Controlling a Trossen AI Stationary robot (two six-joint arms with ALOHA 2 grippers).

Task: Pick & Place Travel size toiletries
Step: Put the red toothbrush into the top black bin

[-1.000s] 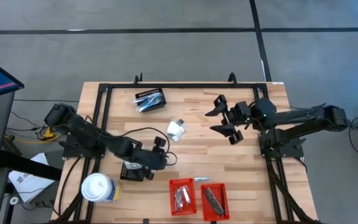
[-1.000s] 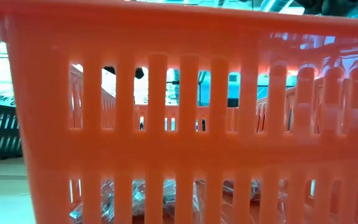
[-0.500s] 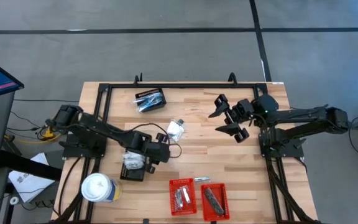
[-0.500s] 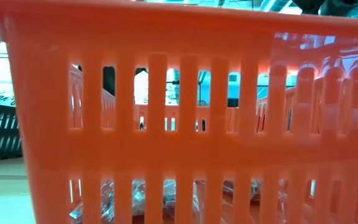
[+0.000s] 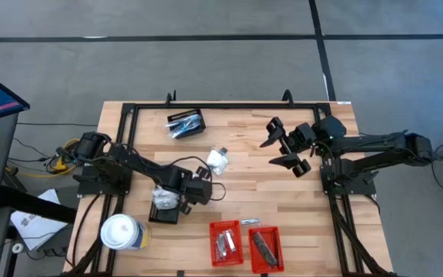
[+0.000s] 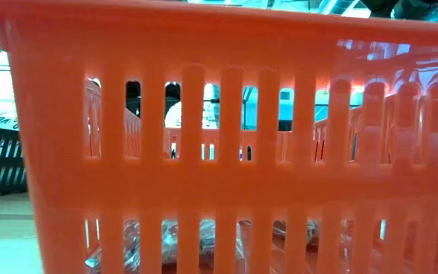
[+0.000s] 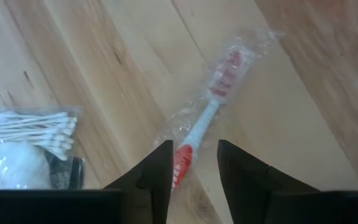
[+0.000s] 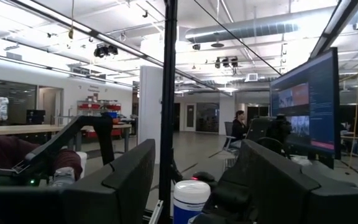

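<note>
A clear-wrapped toothbrush [image 7: 213,106], white with red ends, lies flat on the wood in the left wrist view. My left gripper [image 7: 194,146] [image 5: 209,190] points steeply down over it, open by a narrow gap, one finger on each side of its red near end [image 7: 181,163]. I cannot tell whether the fingers touch it. Beside it a clear packet of cotton swabs [image 7: 27,134] lies on the wood. Another clear packet [image 5: 218,159] rests in a black basket. My right gripper [image 5: 286,148] [image 8: 194,180] is raised at the right, open, holding nothing.
A second black basket [image 5: 185,123] with toiletries stands at the far side. Two red baskets [image 5: 225,245] [image 5: 266,248] sit at the near edge, a small item [image 5: 250,222] just behind them. A white lidded cup [image 5: 121,232] stands near left. An orange-red basket wall [image 6: 219,152] fills the low view.
My left gripper has sunk toward the table and turned, shifting a little.
</note>
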